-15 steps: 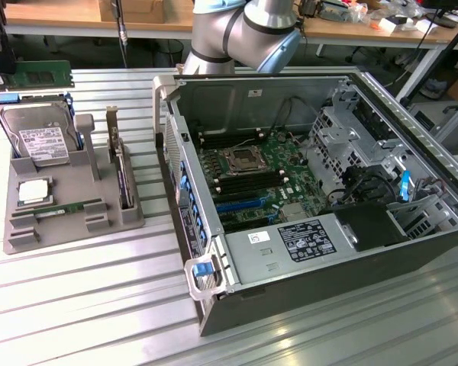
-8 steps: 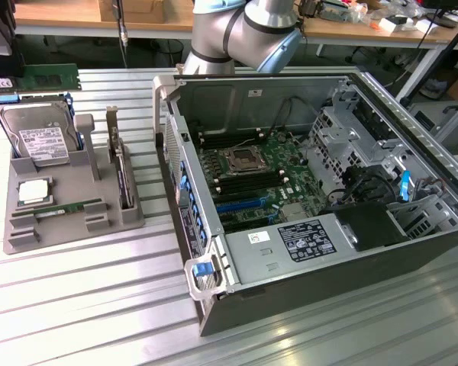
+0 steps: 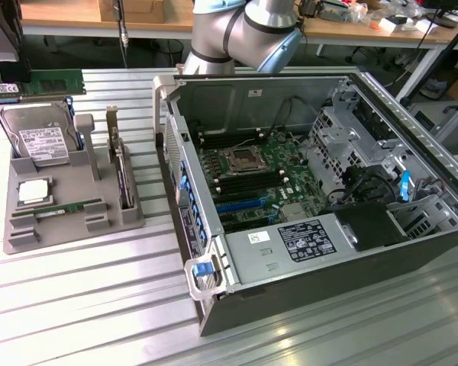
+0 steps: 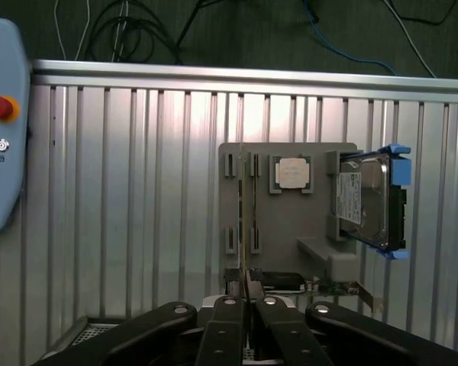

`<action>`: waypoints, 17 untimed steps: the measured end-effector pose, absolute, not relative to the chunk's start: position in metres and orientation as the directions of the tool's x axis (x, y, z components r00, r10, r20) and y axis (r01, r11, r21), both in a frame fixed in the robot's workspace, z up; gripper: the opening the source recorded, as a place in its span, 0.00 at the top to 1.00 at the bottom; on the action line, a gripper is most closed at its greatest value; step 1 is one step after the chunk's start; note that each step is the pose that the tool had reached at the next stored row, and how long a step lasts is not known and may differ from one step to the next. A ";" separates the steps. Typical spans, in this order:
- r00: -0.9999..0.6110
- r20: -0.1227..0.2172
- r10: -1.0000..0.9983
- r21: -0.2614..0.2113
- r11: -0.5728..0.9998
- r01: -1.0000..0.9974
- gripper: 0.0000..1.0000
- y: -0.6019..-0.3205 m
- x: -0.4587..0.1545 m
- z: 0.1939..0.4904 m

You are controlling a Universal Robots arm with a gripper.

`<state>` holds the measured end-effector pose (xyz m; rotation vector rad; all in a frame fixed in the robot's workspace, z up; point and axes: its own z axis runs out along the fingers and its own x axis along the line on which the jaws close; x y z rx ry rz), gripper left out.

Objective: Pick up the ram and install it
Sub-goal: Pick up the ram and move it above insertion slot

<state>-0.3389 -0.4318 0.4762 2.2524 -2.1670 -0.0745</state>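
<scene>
My gripper (image 4: 245, 302) is shut on a ram stick (image 4: 243, 229), which I see edge-on as a thin line running out from between the fingers. In the exterior view this green ram (image 3: 49, 82) hangs level in the air at the upper left, above the hard drive, with the dark gripper (image 3: 1, 62) at the frame's edge. A second ram (image 3: 65, 207) lies in a slot of the grey holder tray (image 3: 69, 229). The open computer case (image 3: 412, 229) stands at the exterior view's right, its motherboard's black memory slots (image 3: 240, 183) beside the processor socket (image 3: 240, 158).
The tray also holds a hard drive (image 3: 34, 141), a silver processor chip (image 3: 32, 191) and an upright expansion card (image 3: 122, 175). A teach pendant (image 4: 0, 130) lies on the ribbed metal table (image 3: 99, 305). The arm's silver joint (image 3: 244, 30) rises behind the case.
</scene>
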 end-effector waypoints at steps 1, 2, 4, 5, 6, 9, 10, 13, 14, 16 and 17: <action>0.038 -0.024 -0.999 0.044 -0.039 -0.998 0.88 -0.432 -0.338 0.476; 0.038 -0.024 -0.999 0.044 -0.039 -0.998 0.88 -0.432 -0.338 0.475; 0.038 -0.024 -0.999 0.044 -0.039 -0.998 0.88 -0.432 -0.336 0.474; 0.038 -0.024 -0.999 0.044 -0.039 -0.998 0.88 -0.432 -0.335 0.474; 0.038 -0.024 -0.999 0.044 -0.039 -0.998 0.88 -0.432 -0.334 0.473; 0.038 -0.024 -0.999 0.044 -0.039 -0.998 0.88 -0.432 -0.327 0.471; 0.038 -0.024 -0.999 0.044 -0.039 -0.998 0.88 -0.432 -0.326 0.471; 0.038 -0.024 -0.999 0.044 -0.039 -0.998 0.88 -0.432 -0.321 0.469; 0.038 -0.024 -0.999 0.044 -0.039 -0.998 0.88 -0.432 -0.320 0.469; 0.038 -0.024 -0.999 0.044 -0.039 -0.998 0.88 -0.432 -0.319 0.469; 0.038 -0.024 -0.999 0.044 -0.039 -0.998 0.88 -0.432 -0.318 0.469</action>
